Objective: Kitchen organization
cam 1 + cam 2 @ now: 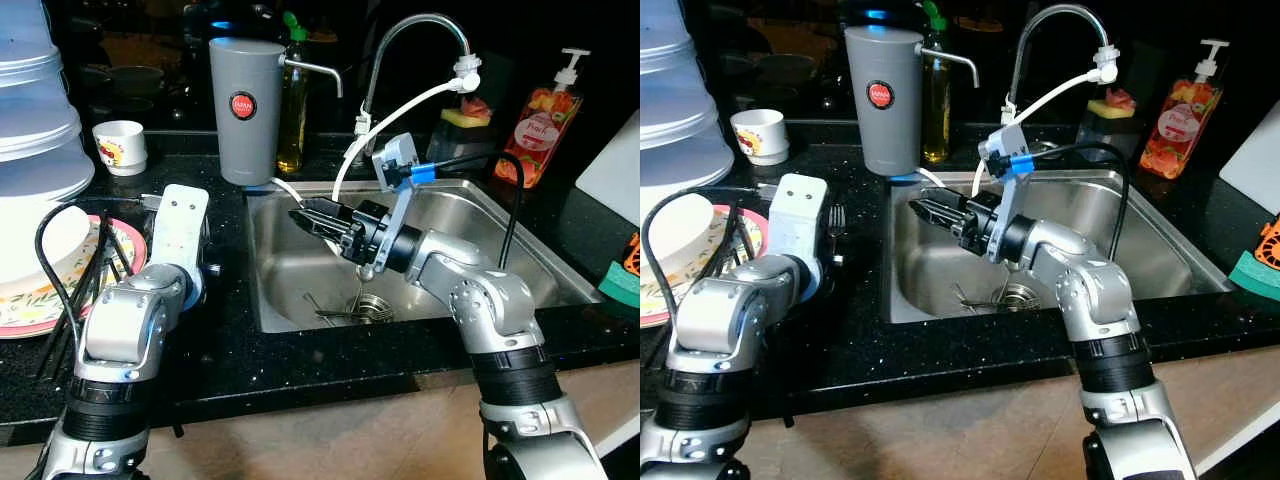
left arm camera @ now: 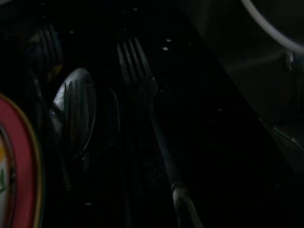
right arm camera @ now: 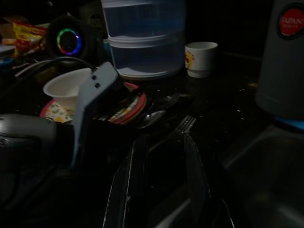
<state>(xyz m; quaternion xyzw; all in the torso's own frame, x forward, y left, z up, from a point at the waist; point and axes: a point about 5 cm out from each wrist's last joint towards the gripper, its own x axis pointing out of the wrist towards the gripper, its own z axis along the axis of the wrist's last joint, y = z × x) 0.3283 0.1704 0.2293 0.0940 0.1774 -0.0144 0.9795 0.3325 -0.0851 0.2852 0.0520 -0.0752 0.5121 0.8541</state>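
My right gripper [image 1: 305, 215] reaches over the steel sink [image 1: 520, 240] and points at the sink's left edge. It is open, and the right wrist view shows a gap with nothing between the fingers [image 3: 133, 180]. Some cutlery [image 1: 345, 312] lies by the drain below it. My left wrist [image 1: 178, 225] hovers over the black counter just left of the sink. Beneath it a fork [image 2: 142, 95] and a spoon [image 2: 76, 109] lie on the counter beside a red-rimmed plate [image 1: 25, 305]. A white bowl [image 1: 40, 245] sits on that plate.
A grey flask [image 1: 245, 105], an oil bottle [image 1: 293, 115] and the tap [image 1: 415, 35] stand behind the sink. A white cup [image 1: 120, 145] and stacked plastic tubs [image 1: 30, 110] are at the back left. A soap bottle [image 1: 545, 120] and a white board [image 1: 615, 165] stand at the right.
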